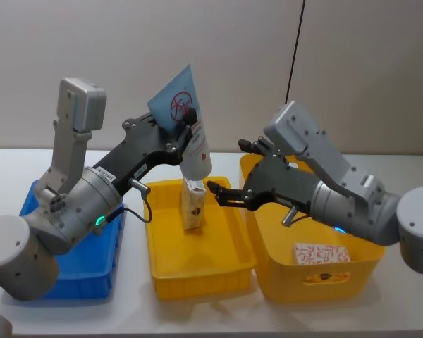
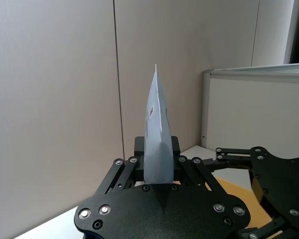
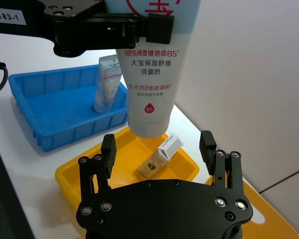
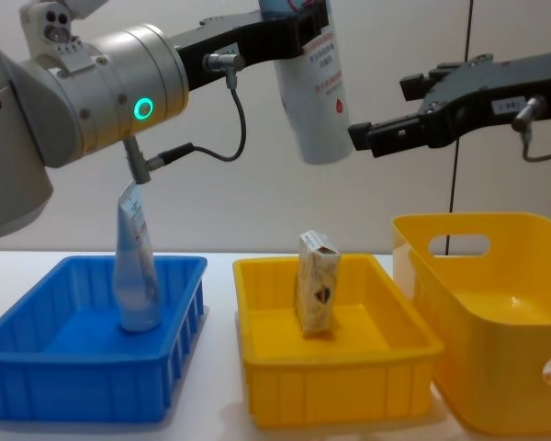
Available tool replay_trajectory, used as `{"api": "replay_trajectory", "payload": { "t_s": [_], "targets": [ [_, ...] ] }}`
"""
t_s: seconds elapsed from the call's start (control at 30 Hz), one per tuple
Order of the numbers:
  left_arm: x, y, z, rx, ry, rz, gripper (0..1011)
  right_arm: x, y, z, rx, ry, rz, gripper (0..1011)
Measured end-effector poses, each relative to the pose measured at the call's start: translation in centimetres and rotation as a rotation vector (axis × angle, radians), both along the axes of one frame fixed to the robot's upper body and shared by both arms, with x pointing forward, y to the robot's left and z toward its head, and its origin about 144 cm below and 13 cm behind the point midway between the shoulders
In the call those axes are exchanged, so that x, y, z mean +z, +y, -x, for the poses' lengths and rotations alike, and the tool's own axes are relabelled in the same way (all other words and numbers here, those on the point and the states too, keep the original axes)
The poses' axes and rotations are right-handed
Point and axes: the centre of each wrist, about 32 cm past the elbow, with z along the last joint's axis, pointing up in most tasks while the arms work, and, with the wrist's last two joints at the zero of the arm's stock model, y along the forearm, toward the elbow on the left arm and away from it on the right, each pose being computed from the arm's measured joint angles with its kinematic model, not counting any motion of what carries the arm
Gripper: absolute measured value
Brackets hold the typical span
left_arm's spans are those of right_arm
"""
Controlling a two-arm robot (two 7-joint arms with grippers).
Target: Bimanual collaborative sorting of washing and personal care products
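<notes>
White table (image 1: pixel 218 320), carton (image 1: pixel 192 205) in shallow yellow bin (image 1: pixel 197 271), tube (image 4: pixel 136 266) in blue bin (image 4: pixel 73 386)

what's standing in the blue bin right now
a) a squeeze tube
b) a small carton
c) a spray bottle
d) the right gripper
a: a pale squeeze tube stands upright in the blue bin, while the small carton stands in the shallow yellow bin beside it.
</notes>
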Motion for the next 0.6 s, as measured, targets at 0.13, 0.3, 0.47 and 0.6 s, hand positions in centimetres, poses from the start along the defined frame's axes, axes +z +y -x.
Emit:
{"api": "replay_trajectory", "payload": {
  "t_s": [0.13,0.3,0.47,0.6],
  "targets": [
    [0.0,0.0,0.0,-0.002,0.000,0.000,239,0.0,0.1,-0.7,0.023,-0.008,-0.002,1002],
    [0.0,0.0,0.0,-0.004,-0.001,0.000,239,0.0,0.4,-1.7,0.049,-0.013,-0.004,1002],
    [0.0,0.0,0.0,-0.006,-0.001,0.000,239,0.0,0.7,-2.5,0.070,-0.016,-0.008,1002],
    [0.0,-0.1,0.0,-0.007,-0.002,0.000,239,-0.2,1.0,-3.3,0.089,-0.013,-0.010,1002]
  ]
}}
